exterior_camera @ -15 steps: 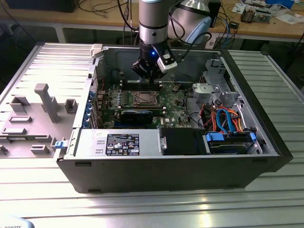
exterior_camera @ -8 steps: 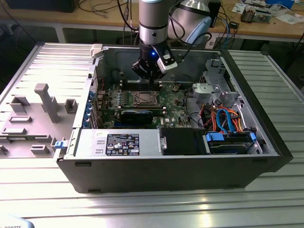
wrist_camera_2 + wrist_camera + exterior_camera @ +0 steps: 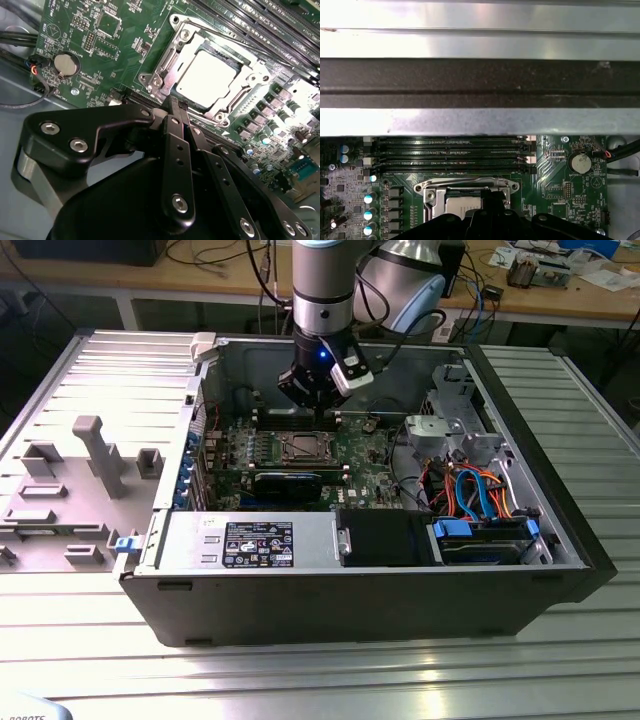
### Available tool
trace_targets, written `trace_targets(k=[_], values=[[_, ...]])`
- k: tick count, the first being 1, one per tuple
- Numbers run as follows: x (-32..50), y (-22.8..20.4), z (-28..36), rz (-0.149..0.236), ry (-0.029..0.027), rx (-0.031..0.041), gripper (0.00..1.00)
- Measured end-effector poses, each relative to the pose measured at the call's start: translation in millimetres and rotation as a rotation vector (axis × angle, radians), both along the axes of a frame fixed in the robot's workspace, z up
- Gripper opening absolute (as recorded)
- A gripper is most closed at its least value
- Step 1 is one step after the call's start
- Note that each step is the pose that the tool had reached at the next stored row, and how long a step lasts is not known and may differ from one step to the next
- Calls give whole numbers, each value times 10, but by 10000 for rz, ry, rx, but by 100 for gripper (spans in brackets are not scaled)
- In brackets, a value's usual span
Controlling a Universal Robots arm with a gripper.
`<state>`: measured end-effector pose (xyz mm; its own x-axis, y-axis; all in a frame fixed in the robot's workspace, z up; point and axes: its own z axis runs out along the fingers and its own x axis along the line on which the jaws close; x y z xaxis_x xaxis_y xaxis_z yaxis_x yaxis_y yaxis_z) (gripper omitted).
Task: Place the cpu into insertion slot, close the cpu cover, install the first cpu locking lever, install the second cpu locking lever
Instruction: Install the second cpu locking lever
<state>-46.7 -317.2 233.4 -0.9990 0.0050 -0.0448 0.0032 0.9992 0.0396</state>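
A ribbed silver metal bench (image 3: 420, 680) carries an open black computer case (image 3: 360, 605) lying on its side, its interior facing upward. Just beside the case, toward the exterior view's left, its grey side panel (image 3: 80, 480) lies flat on the bench with raised plastic fittings pointing up.

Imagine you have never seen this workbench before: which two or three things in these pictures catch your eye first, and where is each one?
The open computer case on the ribbed metal table dominates the exterior view, its green circuit board exposed. The arm's black gripper hangs inside the case above the board. In the second wrist view, the cpu gleams pale silver in the insertion slot, with the cpu cover framing it, just beyond the gripper.
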Motion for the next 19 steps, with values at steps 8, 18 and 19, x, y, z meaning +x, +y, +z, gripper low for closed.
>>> trace_targets(k=[8, 18, 19], values=[[0, -2, 1, 2, 0, -1, 11], [1, -10, 63, 4, 1, 0, 11], [1, -19, 60, 3, 2, -3, 11]])
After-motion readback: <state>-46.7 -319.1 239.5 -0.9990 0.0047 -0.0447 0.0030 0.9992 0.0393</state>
